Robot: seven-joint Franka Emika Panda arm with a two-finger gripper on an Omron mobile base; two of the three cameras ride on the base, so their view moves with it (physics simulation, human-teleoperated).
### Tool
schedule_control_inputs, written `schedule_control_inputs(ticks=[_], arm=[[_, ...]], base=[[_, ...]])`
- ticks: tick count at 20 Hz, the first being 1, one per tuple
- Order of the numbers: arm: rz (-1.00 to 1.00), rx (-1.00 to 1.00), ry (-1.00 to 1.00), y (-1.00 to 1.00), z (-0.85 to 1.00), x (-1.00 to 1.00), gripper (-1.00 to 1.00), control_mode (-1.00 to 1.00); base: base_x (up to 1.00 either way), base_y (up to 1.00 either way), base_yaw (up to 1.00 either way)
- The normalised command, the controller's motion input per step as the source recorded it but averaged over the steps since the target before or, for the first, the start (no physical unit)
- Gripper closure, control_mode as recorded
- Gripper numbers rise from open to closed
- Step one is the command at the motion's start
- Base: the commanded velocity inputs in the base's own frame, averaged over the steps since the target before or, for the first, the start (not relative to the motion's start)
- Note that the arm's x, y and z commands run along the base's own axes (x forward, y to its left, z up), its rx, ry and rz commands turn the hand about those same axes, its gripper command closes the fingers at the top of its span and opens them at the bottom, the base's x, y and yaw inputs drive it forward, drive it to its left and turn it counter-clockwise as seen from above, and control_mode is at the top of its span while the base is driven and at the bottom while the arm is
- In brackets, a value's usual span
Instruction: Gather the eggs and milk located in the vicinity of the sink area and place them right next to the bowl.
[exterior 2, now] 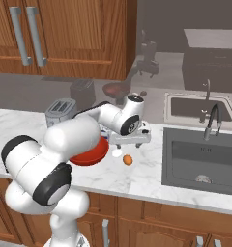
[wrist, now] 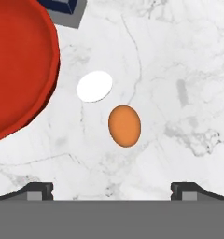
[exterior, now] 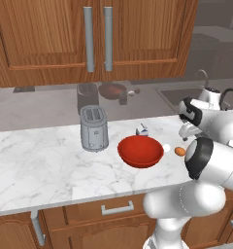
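Hand view: tool (wrist: 112, 189) wide open, holds nothing | orange egg (wrist: 124, 125) and white egg (wrist: 94, 86) on surface (wrist: 179, 70) at 3 o'clock of bowl (wrist: 20, 60), milk (exterior: 141, 129) at its 12 | step: reaching for orange egg | next: lower tool and grasp it

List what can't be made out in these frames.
- Milk carton: in the right base view the arm hides it; in the hand view only a dark corner shows, cut off by the top edge.
- Red bowl: right base view, mostly hidden behind the arm's upper link; hand view, cut off at the left edge.
- Reflection of the red bowl at the back: left base view, too dim to tell its contents.
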Motion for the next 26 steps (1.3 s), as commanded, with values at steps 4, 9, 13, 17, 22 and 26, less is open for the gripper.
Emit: schedule_control_inputs(ticks=[4,9,13,17,22,26], arm=[[0.12,-0.04,0.03,0.02,-0.18,0.01,-1.0,-1.0],[0.04,0.0,0.02,0.01,-0.24,0.08,-1.0,-1.0],[0.0,0.0,0.0,0.0,-0.26,0.14,-1.0,-1.0],[0.0,0.0,0.0,0.0,-0.13,0.22,-1.0,-1.0],[0.0,0.0,0.0,0.0,-0.08,0.27,-1.0,-1.0],[0.0,0.0,0.0,0.0,-0.1,0.11,-1.0,-1.0]], base=[[0.0,0.0,0.0],[0.0,0.0,0.0],[0.0,0.0,0.0],[0.0,0.0,0.0],[0.0,0.0,0.0],[0.0,0.0,0.0]])
